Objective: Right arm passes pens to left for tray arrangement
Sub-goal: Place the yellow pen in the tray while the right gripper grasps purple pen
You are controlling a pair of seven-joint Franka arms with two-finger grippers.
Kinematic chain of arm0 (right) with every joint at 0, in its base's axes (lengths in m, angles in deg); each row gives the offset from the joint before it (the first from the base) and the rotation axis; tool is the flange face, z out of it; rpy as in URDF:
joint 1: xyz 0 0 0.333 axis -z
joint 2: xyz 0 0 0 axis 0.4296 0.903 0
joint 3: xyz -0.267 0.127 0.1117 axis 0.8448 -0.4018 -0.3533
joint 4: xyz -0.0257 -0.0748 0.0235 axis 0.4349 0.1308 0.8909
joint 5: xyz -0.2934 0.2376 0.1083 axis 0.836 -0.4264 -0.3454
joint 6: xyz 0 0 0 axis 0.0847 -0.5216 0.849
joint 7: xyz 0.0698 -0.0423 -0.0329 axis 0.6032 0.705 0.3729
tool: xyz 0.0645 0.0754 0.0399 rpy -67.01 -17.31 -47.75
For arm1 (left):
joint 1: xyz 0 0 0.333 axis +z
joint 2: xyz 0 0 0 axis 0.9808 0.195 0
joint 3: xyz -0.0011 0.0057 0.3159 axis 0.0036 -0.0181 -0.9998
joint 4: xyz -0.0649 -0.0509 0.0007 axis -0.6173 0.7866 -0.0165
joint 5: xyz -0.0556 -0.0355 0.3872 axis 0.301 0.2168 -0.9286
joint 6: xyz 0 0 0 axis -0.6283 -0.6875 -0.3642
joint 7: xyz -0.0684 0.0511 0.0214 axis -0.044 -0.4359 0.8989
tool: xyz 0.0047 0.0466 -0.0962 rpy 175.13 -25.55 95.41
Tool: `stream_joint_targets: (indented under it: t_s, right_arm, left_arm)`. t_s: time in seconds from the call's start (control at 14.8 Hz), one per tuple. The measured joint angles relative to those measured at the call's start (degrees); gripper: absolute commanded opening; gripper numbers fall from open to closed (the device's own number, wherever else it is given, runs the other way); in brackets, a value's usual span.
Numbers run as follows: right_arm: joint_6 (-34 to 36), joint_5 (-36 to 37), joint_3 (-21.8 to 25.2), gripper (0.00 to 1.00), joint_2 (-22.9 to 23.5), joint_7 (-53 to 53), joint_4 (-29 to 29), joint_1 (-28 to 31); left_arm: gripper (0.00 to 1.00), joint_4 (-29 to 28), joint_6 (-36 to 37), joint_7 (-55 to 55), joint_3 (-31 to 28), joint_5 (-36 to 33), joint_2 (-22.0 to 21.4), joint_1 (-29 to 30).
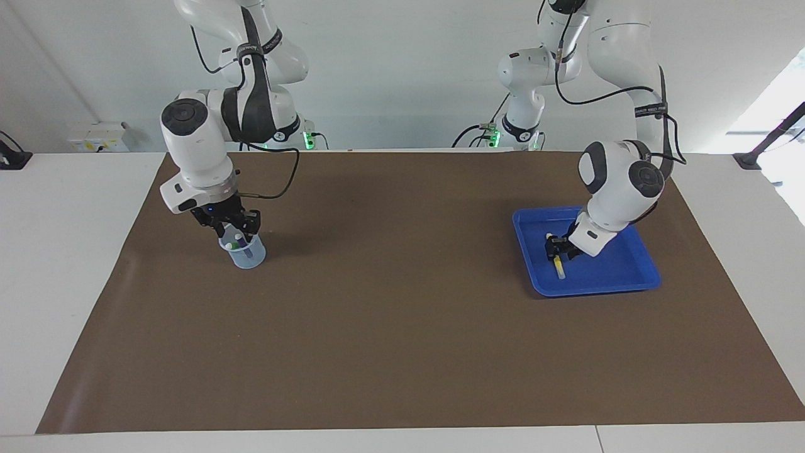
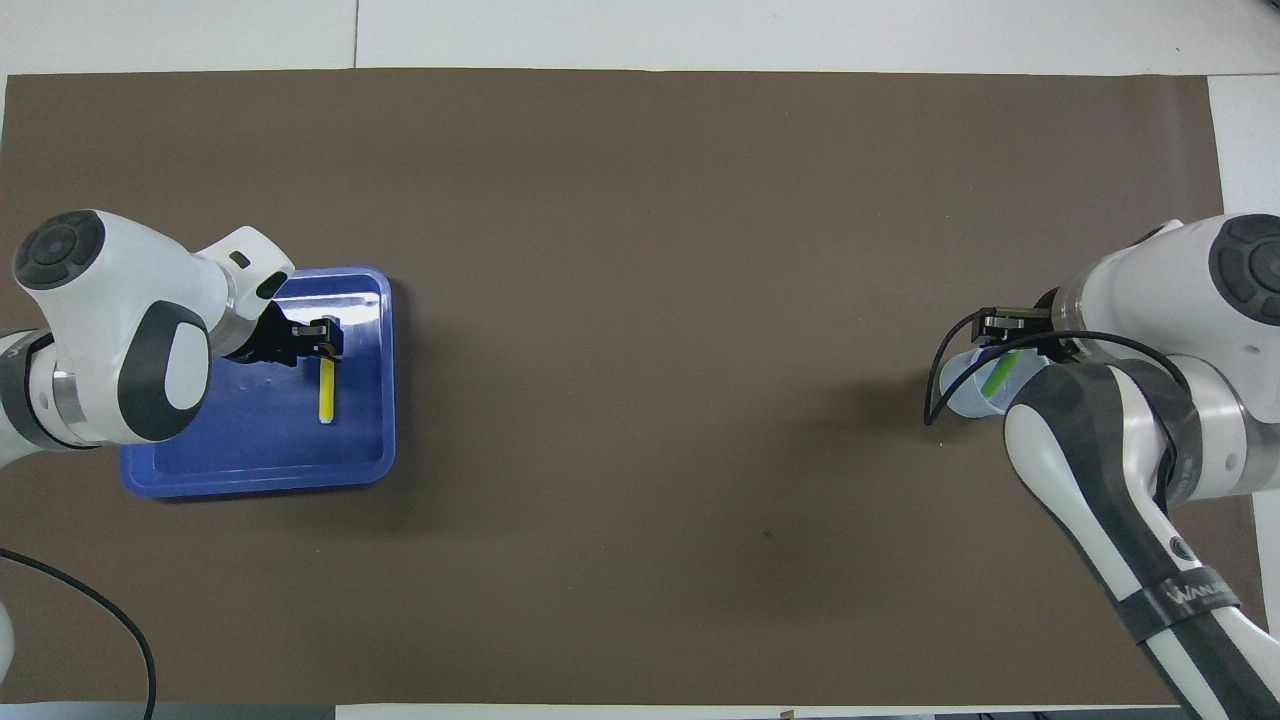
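Observation:
The blue tray [image 1: 635,267] lies toward the left arm's end of the table and also shows in the overhead view [image 2: 250,450]. The yellow pen [image 1: 559,268] lies in it [image 2: 326,392]. My left gripper [image 1: 557,249] is low in the tray, part open around the pen's end farther from the robots [image 2: 326,342]. My right gripper [image 1: 236,225] is open just above a small translucent cup [image 1: 245,255] at the right arm's end [image 2: 1010,335]. The green pen [image 2: 1000,375] and the purple pen [image 1: 248,252] stand in that cup, caps up between the fingers.
A brown mat [image 1: 390,302] covers most of the white table. The cup [image 2: 968,392] stands on it. The right arm's black wrist cable [image 2: 935,385] loops beside the cup.

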Motion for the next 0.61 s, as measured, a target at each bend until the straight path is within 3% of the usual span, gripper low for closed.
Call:
stream_joint_targets:
  t_s: [0.07,0.14,0.2,0.27,0.61]
  right_arm:
    - [-0.7,0.0,0.0,0.56,-0.1,0.0,0.6,0.0]
    - [-0.9,0.0,-0.1,0.41,-0.2,-0.1,1.1,0.0]
    - [-1.0,0.0,-0.2,0.05,-0.3,-0.1,1.5,-0.1]
    - [-1.0,0.0,-0.3,0.0,-0.5,-0.1,1.6,-0.3]
    - [-1.2,0.1,-0.4,0.0,-0.9,-0.1,1.7,-0.3]
  left_arm:
    - [0.61,0.0,0.0,0.0,0.0,0.0,0.0,0.0]
    - [0.61,0.0,0.0,0.0,0.0,0.0,0.0,0.0]
    - [0.61,0.0,0.1,0.0,0.0,0.0,0.0,0.1]
    - [0.63,0.1,0.3,0.0,0.0,0.0,0.0,0.1]
    - [0.8,6.0,9.0,0.0,-0.1,0.0,-0.4,0.2]
